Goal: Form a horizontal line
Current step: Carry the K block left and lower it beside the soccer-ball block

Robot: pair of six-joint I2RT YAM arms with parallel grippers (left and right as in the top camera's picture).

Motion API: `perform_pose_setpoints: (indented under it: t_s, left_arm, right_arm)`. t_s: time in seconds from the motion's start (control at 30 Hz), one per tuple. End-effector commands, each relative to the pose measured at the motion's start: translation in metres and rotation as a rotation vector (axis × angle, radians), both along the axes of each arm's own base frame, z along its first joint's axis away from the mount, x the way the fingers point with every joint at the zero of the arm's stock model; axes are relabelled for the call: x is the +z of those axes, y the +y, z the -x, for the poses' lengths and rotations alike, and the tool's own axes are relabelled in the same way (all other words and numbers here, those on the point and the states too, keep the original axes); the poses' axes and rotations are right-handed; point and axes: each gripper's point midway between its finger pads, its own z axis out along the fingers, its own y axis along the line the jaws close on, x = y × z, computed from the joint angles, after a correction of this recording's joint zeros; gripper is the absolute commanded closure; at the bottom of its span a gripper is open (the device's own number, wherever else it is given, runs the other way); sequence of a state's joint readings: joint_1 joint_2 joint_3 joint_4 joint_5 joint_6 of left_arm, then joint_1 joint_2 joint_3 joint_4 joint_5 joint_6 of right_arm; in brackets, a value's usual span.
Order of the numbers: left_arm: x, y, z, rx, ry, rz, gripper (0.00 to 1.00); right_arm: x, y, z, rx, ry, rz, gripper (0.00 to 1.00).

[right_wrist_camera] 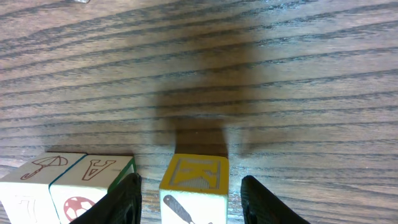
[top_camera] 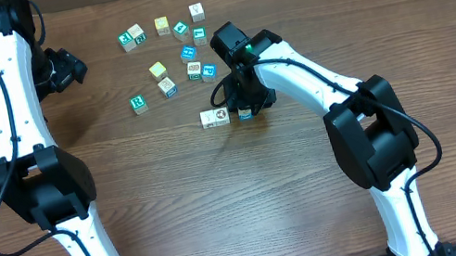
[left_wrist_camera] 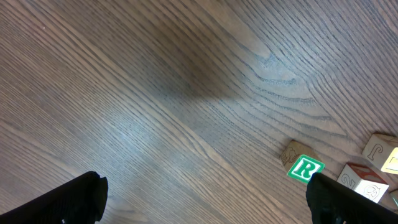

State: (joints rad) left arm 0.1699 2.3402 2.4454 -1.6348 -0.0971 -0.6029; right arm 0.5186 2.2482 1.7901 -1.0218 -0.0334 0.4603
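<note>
The horizontal line (top_camera: 215, 117) is two touching white-faced cubes in mid-table. In the right wrist view they are an umbrella cube (right_wrist_camera: 46, 174) and a letter A cube (right_wrist_camera: 90, 177). A cube with a yellow K face (right_wrist_camera: 196, 177) stands just right of them, a small gap from the A cube; from overhead it shows teal (top_camera: 245, 113). My right gripper (right_wrist_camera: 189, 186) (top_camera: 247, 106) straddles the K cube, open, with a gap on both sides. My left gripper (top_camera: 67, 67) (left_wrist_camera: 205, 199) hangs open over bare wood at the far left.
Several loose letter cubes (top_camera: 168, 54) lie scattered behind the row, toward the table's far edge. A green R cube (left_wrist_camera: 305, 168) and other cubes (left_wrist_camera: 373, 180) sit by the left gripper's right finger. The right arm (top_camera: 314, 84) reaches in from the right.
</note>
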Motion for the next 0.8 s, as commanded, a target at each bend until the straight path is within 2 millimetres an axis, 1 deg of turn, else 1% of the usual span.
perform_pose_setpoints:
  t_s: [0.0, 0.03, 0.07, 0.2, 0.53, 0.6, 0.77]
  left_arm:
    - [0.0021, -0.0028, 0.0004, -0.004, -0.002, -0.002, 0.00]
    - [0.0020, -0.0028, 0.0005, -0.004, -0.001, -0.002, 0.00]
    - [0.0020, -0.0028, 0.0005, -0.004, -0.001, -0.002, 0.00]
    - [0.0021, -0.0028, 0.0004, -0.004, -0.002, -0.002, 0.00]
    - [0.0021, -0.0028, 0.0004, -0.004, -0.002, -0.002, 0.00]
    - [0.0021, -0.0028, 0.0004, -0.004, -0.002, -0.002, 0.00]
    - [0.0021, -0.0028, 0.0004, -0.004, -0.002, -0.002, 0.00]
  right_arm:
    - [0.0106, 0.0031, -0.0046, -0.005, -0.023, -0.008, 0.52]
    - [0.0104, 0.0028, -0.0039, -0.005, -0.020, -0.006, 0.49]
    - [0.0104, 0.0027, -0.0039, -0.005, -0.020, -0.006, 0.49]
    - [0.0109, 0.0039, -0.0059, -0.005, -0.028, -0.011, 0.50]
    - [0.0101, 0.0017, -0.0020, -0.005, -0.012, -0.002, 0.50]
    - [0.0099, 0.0012, -0.0013, -0.005, -0.009, 0.000, 0.51]
    - [0.0097, 0.0005, -0.0001, -0.005, -0.004, 0.003, 0.60]
